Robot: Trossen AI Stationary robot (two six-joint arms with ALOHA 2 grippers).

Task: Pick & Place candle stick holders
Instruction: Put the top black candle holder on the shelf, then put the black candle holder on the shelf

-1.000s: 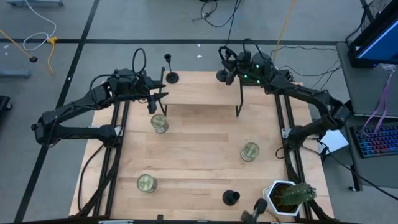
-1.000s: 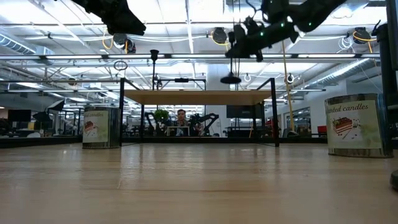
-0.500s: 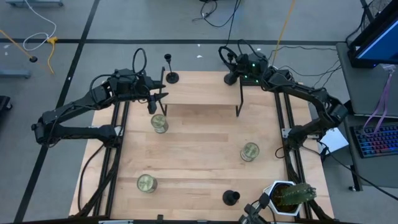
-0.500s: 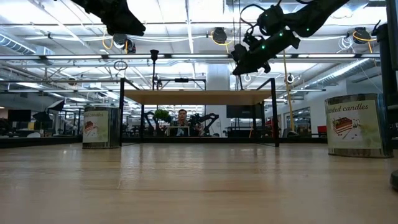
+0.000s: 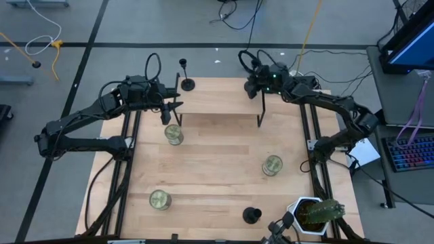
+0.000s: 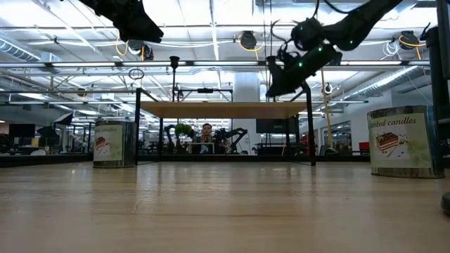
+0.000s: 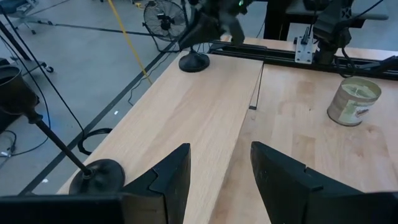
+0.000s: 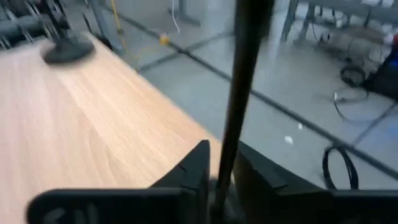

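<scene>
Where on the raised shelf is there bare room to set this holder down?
The shelf top is bare between the standing holder at its left end and the right gripper, jaws opening around a holder stem at its right end. The left gripper crowds the left front edge.

High view looks straight down; low view level across the table (image 6: 225,211); wrist views look close along the shelf (image 7: 205,93)

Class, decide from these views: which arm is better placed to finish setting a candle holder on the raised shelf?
Right. The right gripper is opening around a matte-black candle stick holder at the wooden shelf corner; the left gripper is open and empty.
</scene>
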